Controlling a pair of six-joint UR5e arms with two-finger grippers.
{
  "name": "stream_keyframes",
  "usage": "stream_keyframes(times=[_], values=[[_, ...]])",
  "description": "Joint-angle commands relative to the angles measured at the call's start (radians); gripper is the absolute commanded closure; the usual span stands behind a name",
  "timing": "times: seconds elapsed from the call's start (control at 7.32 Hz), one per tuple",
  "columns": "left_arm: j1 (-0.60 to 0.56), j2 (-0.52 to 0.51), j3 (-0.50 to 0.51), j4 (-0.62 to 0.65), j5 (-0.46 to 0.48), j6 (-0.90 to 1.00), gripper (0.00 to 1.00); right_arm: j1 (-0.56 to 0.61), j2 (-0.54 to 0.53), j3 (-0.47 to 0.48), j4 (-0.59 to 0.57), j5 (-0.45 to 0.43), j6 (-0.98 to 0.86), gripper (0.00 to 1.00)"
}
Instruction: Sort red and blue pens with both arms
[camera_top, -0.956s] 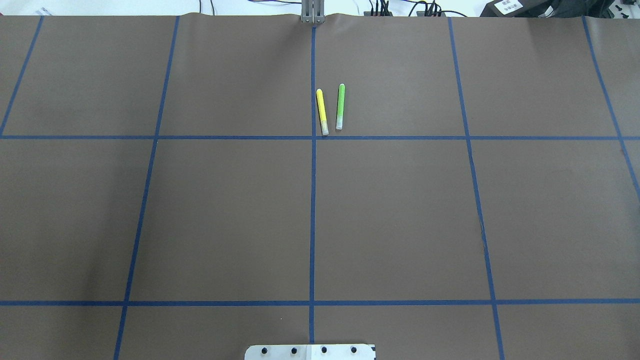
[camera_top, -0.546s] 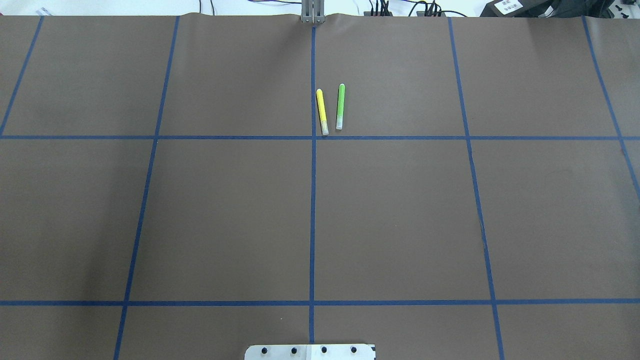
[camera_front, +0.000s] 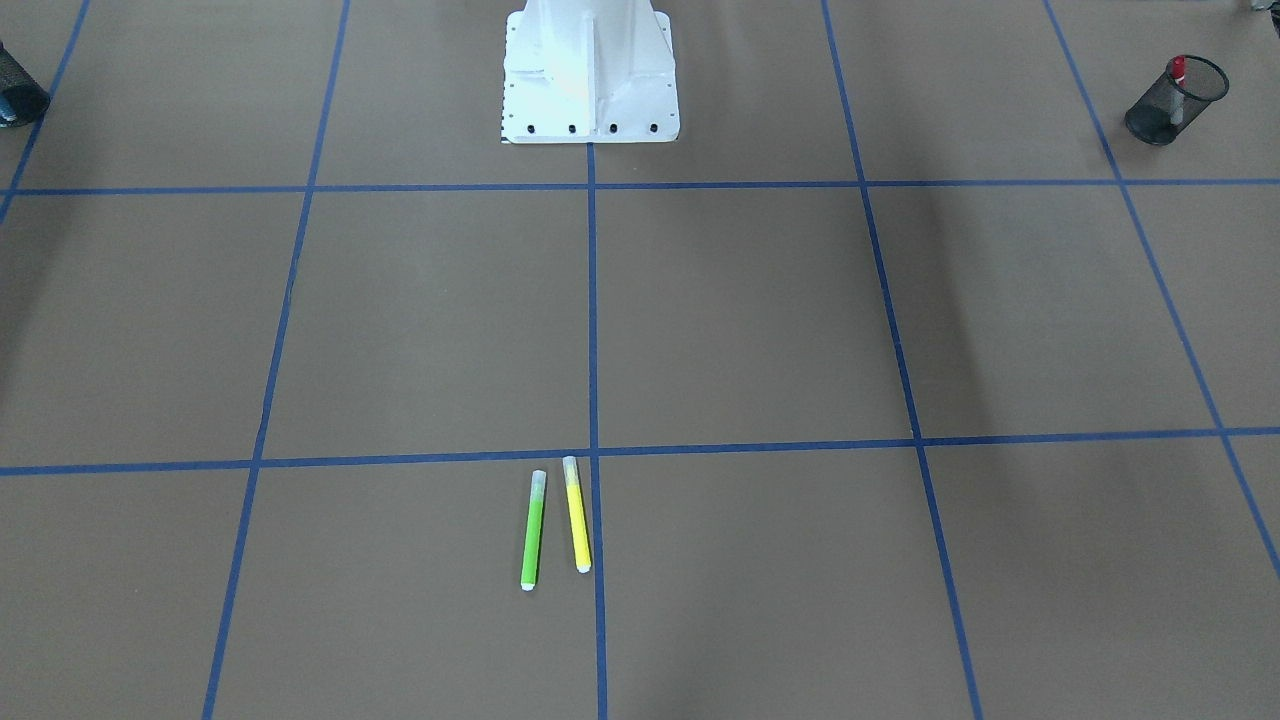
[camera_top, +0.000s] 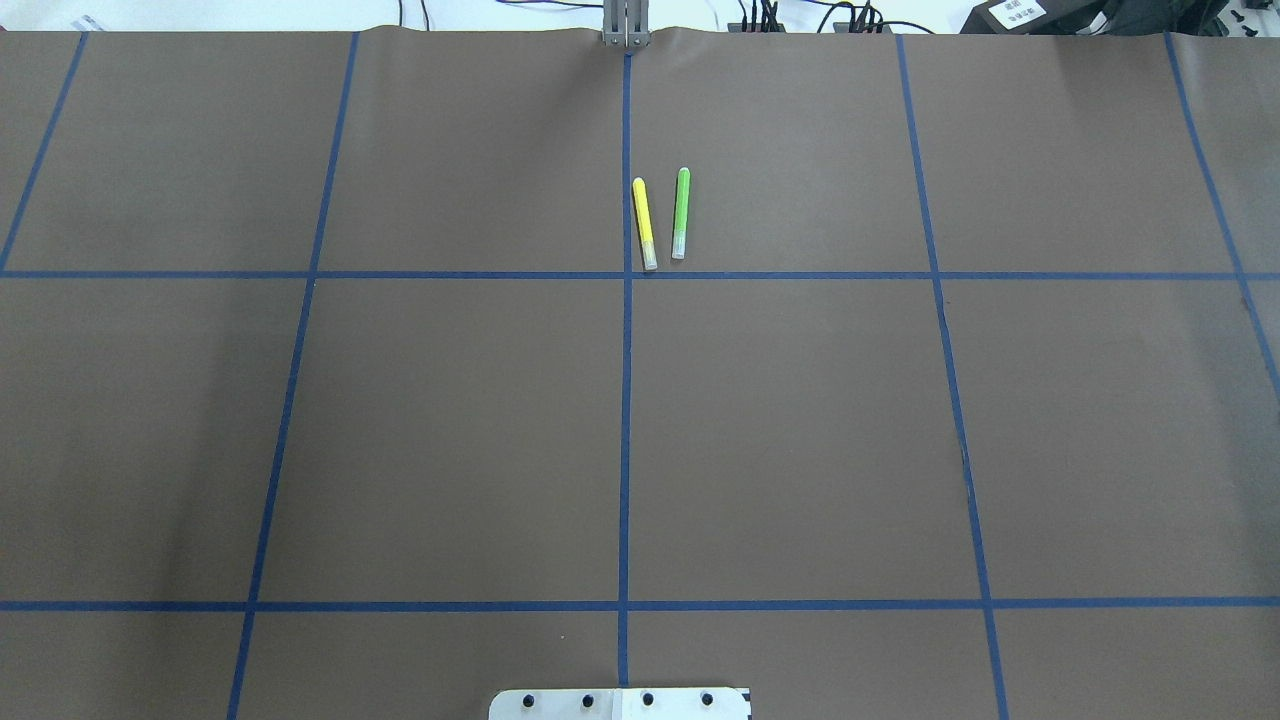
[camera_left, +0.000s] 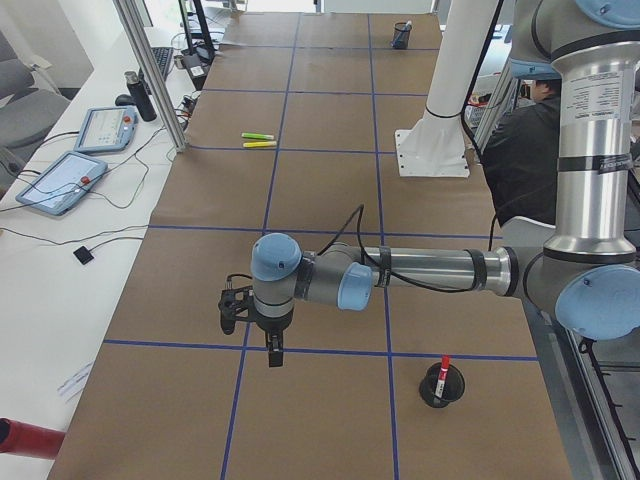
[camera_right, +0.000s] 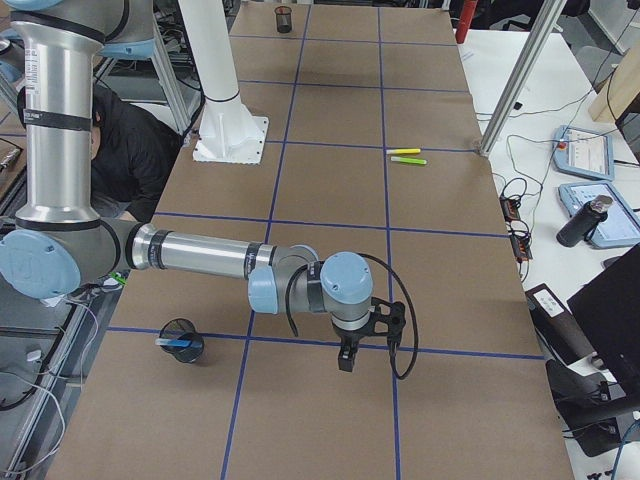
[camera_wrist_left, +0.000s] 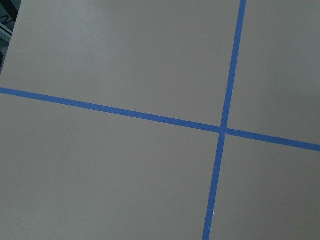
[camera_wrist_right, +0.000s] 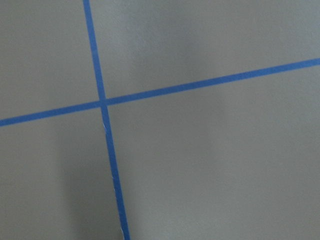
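The red pen (camera_front: 1178, 70) stands in a black mesh cup (camera_front: 1165, 105) at the table's end on my left; it shows as well in the exterior left view, red pen (camera_left: 444, 365) in cup (camera_left: 440, 388). The blue pen (camera_right: 172, 343) lies in another mesh cup (camera_right: 183, 340) at the opposite end. My left gripper (camera_left: 275, 356) hangs over a blue tape line, left of the red pen's cup. My right gripper (camera_right: 345, 361) hangs over tape, right of the blue pen's cup. Both are open. Both wrist views show only brown paper and tape.
A yellow marker (camera_top: 645, 223) and a green marker (camera_top: 680, 213) lie side by side at the table's far middle. The white pedestal base (camera_front: 590, 80) stands at the robot's edge. A person in dark clothes (camera_left: 520, 150) sits behind the robot. Tablets (camera_left: 62, 182) lie beyond the far edge.
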Motion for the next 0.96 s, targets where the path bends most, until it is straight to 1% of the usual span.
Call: stream_keyframes(times=[0.0,0.14,0.27,0.41,0.68,0.82], values=[[0.027,0.006,-0.001,-0.006,0.023,-0.001,0.0,-0.024,0.122,0.083,-0.293,-0.012,0.006,0.01],[0.027,0.017,-0.001,-0.007,0.017,0.008,0.0,-0.024,0.103,0.105,-0.31,-0.005,-0.005,0.01],[0.024,0.021,-0.002,-0.01,0.013,0.01,0.0,-0.026,0.088,0.098,-0.272,0.0,-0.009,0.01],[0.022,0.021,-0.007,-0.009,0.011,0.01,0.0,-0.026,0.087,0.091,-0.263,0.0,-0.009,0.01],[0.019,0.04,-0.007,-0.012,-0.074,0.039,0.0,-0.026,0.055,0.091,-0.262,0.0,-0.055,0.01],[0.019,0.041,-0.005,-0.007,-0.075,0.077,0.0,-0.026,0.055,0.088,-0.262,0.0,-0.068,0.01]])
